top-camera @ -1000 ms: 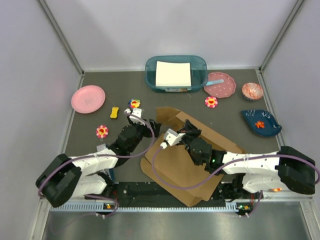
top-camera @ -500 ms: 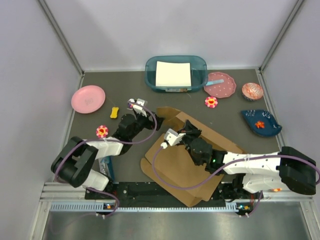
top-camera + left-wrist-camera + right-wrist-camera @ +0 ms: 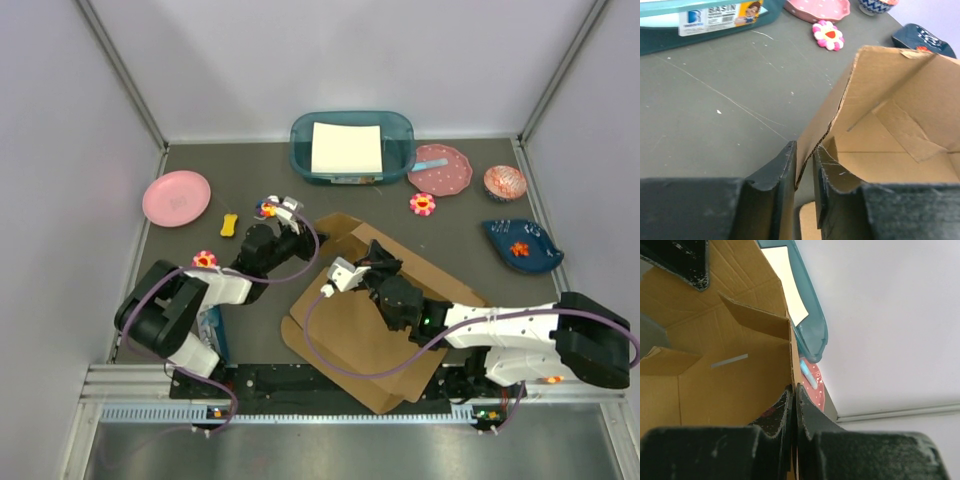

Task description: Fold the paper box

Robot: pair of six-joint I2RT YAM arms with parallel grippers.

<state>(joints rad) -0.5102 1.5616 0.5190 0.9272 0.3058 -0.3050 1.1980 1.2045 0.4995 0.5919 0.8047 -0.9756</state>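
Just in front of the teal bin point(image 3: 403, 135), on the side nearer the arms, the paper box point(image 3: 350, 330) lies on the dark table point(image 3: 220, 165). It is an open brown cardboard box, standing up, with tall walls and flaps. A white sheet point(image 3: 346, 148) rests inside the bin.

The left gripper point(image 3: 804, 150) sits at the raised corner of the box that faces the bin's left end. In the left wrist view its two dark fingers point(image 3: 782, 170) stand on either side of an upright cardboard wall, drawn in close, with the wall's edge pinched in the narrow gap between them. The right gripper point(image 3: 794, 390) reaches over the box from the side away from the bin. Its fingers are pressed together on the edge of another upright wall, with only the cardboard's thickness between them.

To the right of the bin lie a spotted pink plate point(image 3: 440, 170) with a light blue strip point(image 3: 431, 162) on it, a small patterned bowl point(image 3: 504, 182), a flower-shaped piece point(image 3: 422, 204) and, farther toward the arms, a dark blue dish point(image 3: 520, 245). Well apart to the bin's left is a plain pink plate point(image 3: 176, 198), and a small yellow piece point(image 3: 229, 224) lies a little nearer to the bin.
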